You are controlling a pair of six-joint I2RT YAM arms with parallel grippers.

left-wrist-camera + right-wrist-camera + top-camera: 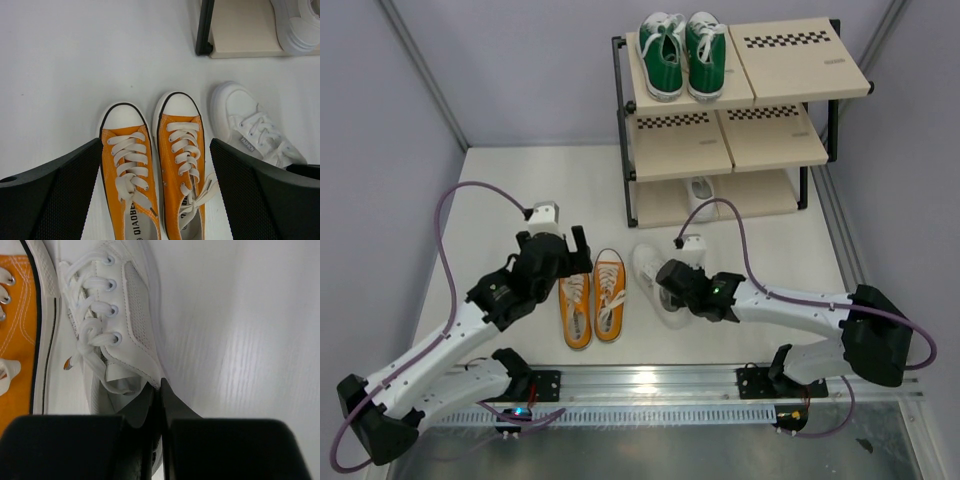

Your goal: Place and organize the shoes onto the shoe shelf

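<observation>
The orange pair (593,298) lies side by side on the white table, toes away from me. My left gripper (552,245) is open above it; in the left wrist view both orange shoes (152,170) lie between its spread fingers. My right gripper (672,283) is shut on the collar of a white shoe (652,270) lying right of the orange pair; the wrist view shows the fingers pinching its side wall (132,330). The other white shoe (701,195) stands on the bottom board of the shelf (650,205). The green pair (683,55) stands on the top board, left side.
The shelf stands at the back against the wall; its middle board (765,135) and the right half of the top board (795,55) are bare. Grey walls close in both sides. A metal rail (650,385) runs along the near table edge.
</observation>
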